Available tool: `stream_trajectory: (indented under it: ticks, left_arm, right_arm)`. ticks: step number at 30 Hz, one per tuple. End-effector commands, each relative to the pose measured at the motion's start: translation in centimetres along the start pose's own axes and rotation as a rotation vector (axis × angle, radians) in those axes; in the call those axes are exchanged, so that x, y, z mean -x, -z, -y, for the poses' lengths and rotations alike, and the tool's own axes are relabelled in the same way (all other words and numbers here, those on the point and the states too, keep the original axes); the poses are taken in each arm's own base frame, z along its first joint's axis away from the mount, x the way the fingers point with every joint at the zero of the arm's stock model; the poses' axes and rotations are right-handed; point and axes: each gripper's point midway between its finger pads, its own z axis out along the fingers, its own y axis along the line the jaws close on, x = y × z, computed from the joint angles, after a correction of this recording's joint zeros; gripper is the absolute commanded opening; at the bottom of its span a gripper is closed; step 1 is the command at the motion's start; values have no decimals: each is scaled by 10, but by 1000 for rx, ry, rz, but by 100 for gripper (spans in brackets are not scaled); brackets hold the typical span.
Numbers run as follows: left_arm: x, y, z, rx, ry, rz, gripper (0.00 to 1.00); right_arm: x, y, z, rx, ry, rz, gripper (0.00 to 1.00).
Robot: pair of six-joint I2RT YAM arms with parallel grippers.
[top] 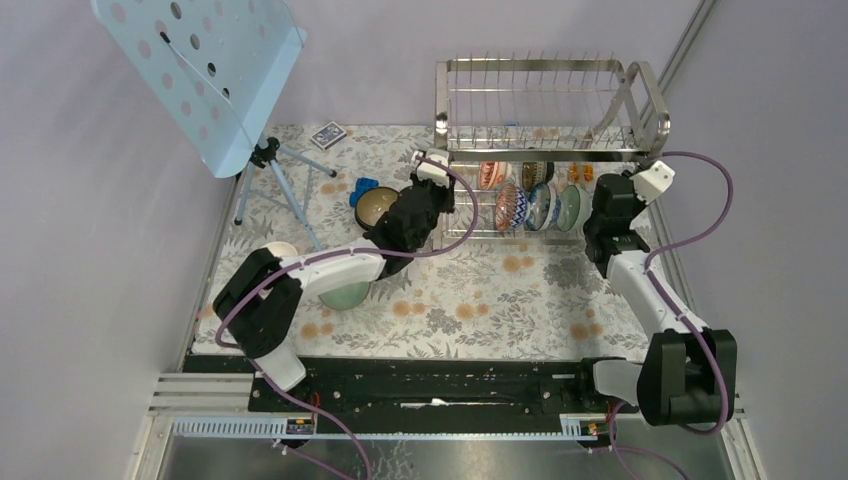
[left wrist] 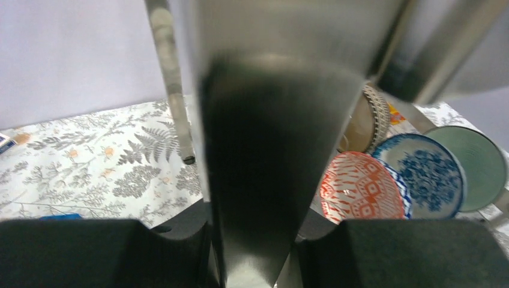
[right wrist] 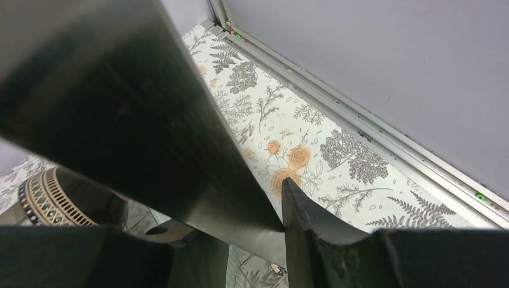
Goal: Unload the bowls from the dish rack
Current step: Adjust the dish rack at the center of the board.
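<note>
Floral cloth covers the worktop (top: 480,300), and the dish rack (top: 545,100) stands at its far right. The bowls (top: 530,200) sit on edge in two rows along the rack's lower tier. The left gripper (left wrist: 252,252) appears clamped at a narrow setting on a flat steel upright at the rack's left end. The right gripper (right wrist: 240,240) looks pinched on a similar strut at the right end (neither holds a bowl).

The danger, as I judge it, lies in that hold on the frame. An uneven pull or lift would tilt the rack. The orange-red patterned bowl (left wrist: 360,189) and the blue-and-white bowl (left wrist: 423,174) touching it could then knock together or roll out. Smooth steel may also slip between the fingers. The dark brown bowl (top: 378,205), just beside the left arm, could be swept aside.
</note>
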Motion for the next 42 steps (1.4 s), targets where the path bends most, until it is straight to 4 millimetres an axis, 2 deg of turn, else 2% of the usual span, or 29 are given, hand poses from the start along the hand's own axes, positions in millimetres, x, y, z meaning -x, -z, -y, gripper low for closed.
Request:
stream_trajectory:
  ticks: [1,8,14,20,27,29,36,39,42]
  left_arm:
    - [2,-20,8,-36,5,25,31]
    - [6,-34,-4,-44,-26,50,31]
    - [11,-46,-9,-31,-21,61,31]
    - [16,-57,-22,-4,-23,70,32]
    - [13,-65,-44,30,-11,60,31]
    - [12,-65,-47,36,-13,59,32]
    - [11,-60,-66,82,-7,53,33]
    - [11,-57,-79,117,-6,51,33]
    - [13,-55,-87,137,3,49,34]
  right_arm:
    - [-5,29,-8,77,-80,-73,0]
    - [-9,56,-5,163,-135,-107,0]
    - [-19,64,-10,210,-140,-161,0]
    - [-25,59,-27,243,-130,-208,0]
    - [-24,47,-44,254,-112,-227,0]
    - [-21,43,-50,264,-118,-213,0]
    - [-35,39,-70,324,-107,-270,4]
    - [-40,39,-80,359,-98,-308,8]
    - [-38,41,-84,375,-98,-324,21]
